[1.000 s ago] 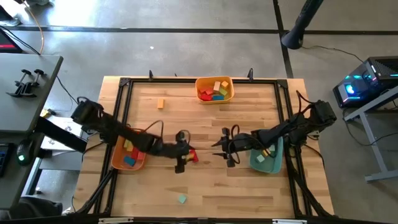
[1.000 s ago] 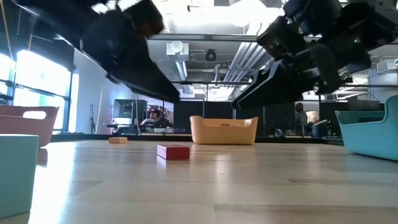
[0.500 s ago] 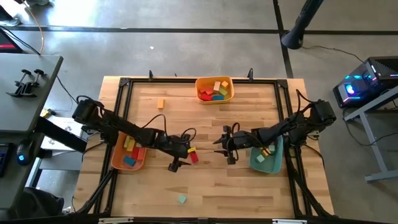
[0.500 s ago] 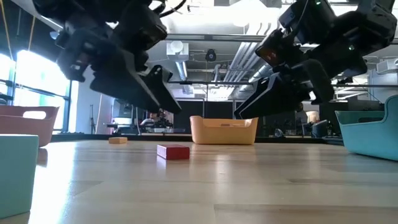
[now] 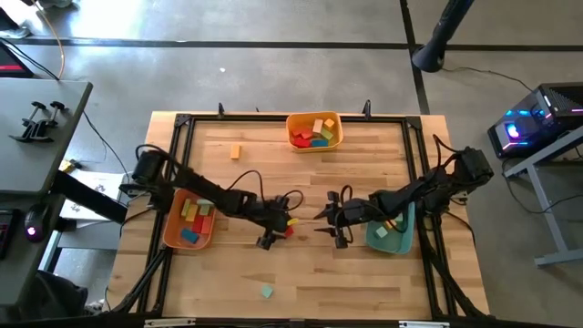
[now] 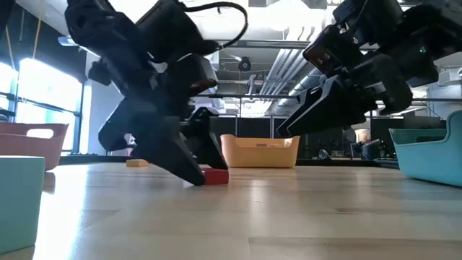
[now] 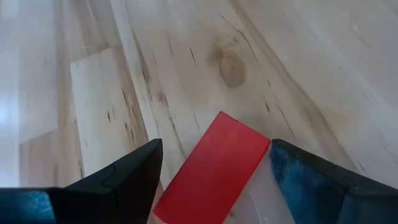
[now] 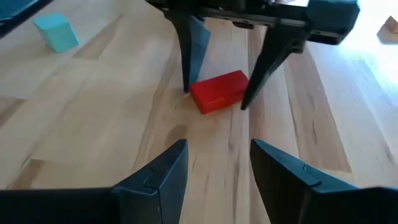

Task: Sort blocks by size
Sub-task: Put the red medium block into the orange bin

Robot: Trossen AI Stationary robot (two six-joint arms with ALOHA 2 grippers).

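A red block (image 5: 288,230) (image 7: 214,171) (image 8: 219,91) lies flat on the table near its middle. My left gripper (image 5: 283,230) (image 6: 206,177) (image 7: 214,146) is open and low over it, slanting down. One finger stands on either side of the block; I cannot tell whether they touch it. My right gripper (image 5: 321,219) (image 8: 217,149) hovers open just right of the block, with nothing between its fingers. A teal cube (image 5: 266,292) (image 8: 57,31) sits near the front edge. An orange block (image 5: 235,151) lies at the far left.
An orange tray (image 5: 167,228) holding blocks stands at the left. A yellow tray (image 5: 315,146) with several blocks sits at the far edge, and a teal tray (image 5: 383,244) at the right under my right arm. A black frame (image 5: 182,128) rims the table.
My left gripper has gone toward the table's right edge and down onto the red block, rolling about its own line as it went. Its fingers now stand on either side of the block.
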